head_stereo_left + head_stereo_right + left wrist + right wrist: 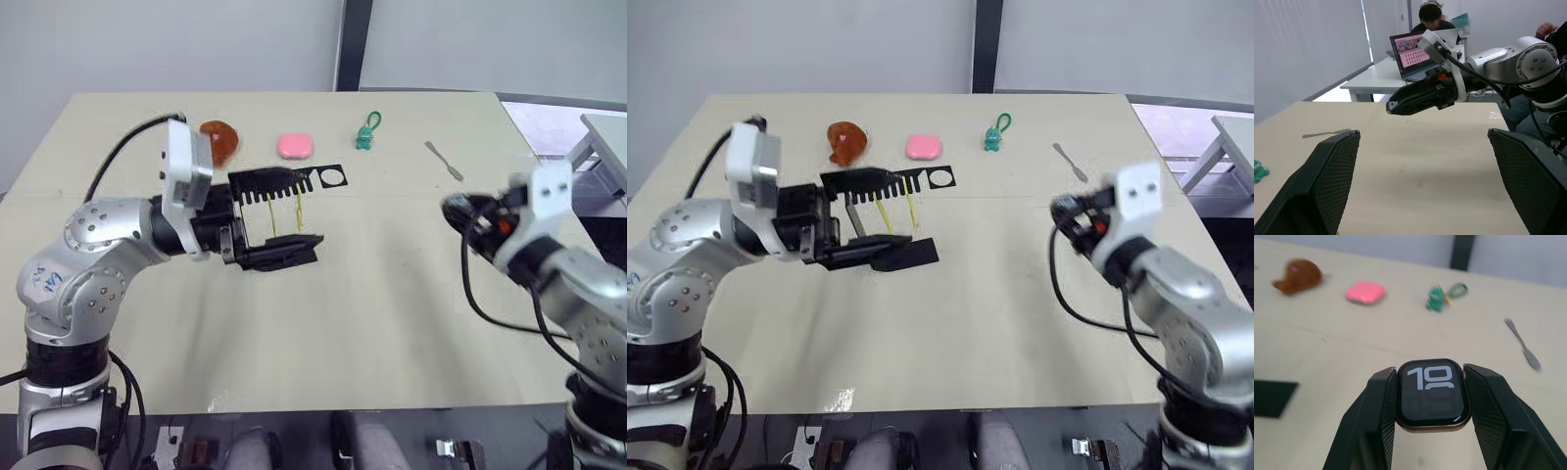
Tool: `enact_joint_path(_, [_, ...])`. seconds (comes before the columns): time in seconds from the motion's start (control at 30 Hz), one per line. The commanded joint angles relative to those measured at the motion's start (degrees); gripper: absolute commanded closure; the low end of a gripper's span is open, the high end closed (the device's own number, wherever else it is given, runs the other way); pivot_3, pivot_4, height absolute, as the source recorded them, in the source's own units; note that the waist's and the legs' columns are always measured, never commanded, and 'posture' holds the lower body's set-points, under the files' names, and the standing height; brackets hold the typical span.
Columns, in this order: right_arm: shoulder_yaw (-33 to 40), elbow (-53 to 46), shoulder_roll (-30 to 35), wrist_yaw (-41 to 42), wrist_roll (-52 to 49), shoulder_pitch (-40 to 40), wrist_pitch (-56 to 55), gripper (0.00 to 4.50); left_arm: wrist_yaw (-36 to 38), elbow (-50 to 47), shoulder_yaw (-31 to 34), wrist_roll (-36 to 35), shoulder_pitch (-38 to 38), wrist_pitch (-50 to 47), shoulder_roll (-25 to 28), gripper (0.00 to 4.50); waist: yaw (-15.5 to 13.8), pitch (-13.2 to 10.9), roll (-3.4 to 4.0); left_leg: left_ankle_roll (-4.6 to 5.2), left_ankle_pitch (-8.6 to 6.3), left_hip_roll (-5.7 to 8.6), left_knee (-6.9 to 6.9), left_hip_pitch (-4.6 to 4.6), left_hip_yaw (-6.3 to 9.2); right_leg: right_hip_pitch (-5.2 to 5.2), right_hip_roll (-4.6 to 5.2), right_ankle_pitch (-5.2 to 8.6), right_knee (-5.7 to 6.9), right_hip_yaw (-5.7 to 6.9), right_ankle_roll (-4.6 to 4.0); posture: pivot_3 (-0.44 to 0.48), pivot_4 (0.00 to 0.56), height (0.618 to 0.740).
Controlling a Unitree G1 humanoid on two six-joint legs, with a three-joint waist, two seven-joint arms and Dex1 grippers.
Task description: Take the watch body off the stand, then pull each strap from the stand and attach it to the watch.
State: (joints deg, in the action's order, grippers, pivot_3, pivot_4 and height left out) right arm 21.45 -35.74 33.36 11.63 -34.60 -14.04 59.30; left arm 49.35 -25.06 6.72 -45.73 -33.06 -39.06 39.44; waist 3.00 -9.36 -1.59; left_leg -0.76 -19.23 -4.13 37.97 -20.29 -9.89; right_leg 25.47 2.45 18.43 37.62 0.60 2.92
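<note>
Gripping the watch body (1433,394) between its two fingers (1374,426), the right tool (1433,401) hangs above the table (1327,347) in the right wrist view; ahead of this tool lie a pink block (1365,292), a brown object (1297,275), a green keyring charm (1442,295) and a small metal tool (1522,348), all on the table and well apart from it.

Left wrist view: left tool (1422,181) is spread wide, nothing between its fingers (1327,181); straight ahead of it, well apart, the right tool's closed black fingers point back toward it over the table. A person sits at a laptop (1410,51) far beyond.

Head views: the left tool (235,235) sits right at the stand (279,211), level with the stand's upright side; contact cannot be told. Two yellow straps (298,210) hang from the comb arm just beyond the tool. Right tool (1073,217) is raised, far across the table from the stand, watch body too small to make out there.
</note>
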Motion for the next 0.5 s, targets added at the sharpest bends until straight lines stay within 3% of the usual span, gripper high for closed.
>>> enact_joint_path(0.03, [1.37, 0.31, -0.41, 3.28, 2.25, 7.21, -6.66, 2.87, 2.28, -0.84, -1.52, 2.21, 1.37, 2.96, 0.51, 0.0, 0.11, -0.01, 0.0, -0.01, 0.01, 0.0, 0.0, -0.01, -0.01, 0.0, -0.01, 0.0, 0.01, -0.03, 0.0, 0.0, 0.15, 0.74])
enact_joint_path(0.23, [0.13, 9.32, -6.54, 4.72, 3.34, 11.84, -14.85, 2.87, 5.05, -0.48, -4.32, 5.04, 3.18, 5.63, 0.47, 0.0, 0.12, -0.01, 0.02, -0.04, 0.01, -0.01, 0.0, 0.08, -0.11, -0.03, -0.13, -0.01, 0.04, -0.17, 0.02, 0.0, 0.15, 0.74])
enact_joint_path(0.5, [-4.17, 15.74, -6.67, 7.35, 8.31, 12.09, -23.71, 2.87, 7.55, 0.98, -5.59, 7.3, 4.12, 7.22, 0.84, 0.0, 0.08, -0.02, 0.03, -0.03, 0.0, 0.0, 0.01, 0.06, -0.11, -0.02, -0.13, -0.01, 0.01, -0.22, 0.02, 0.0, 0.15, 0.74])
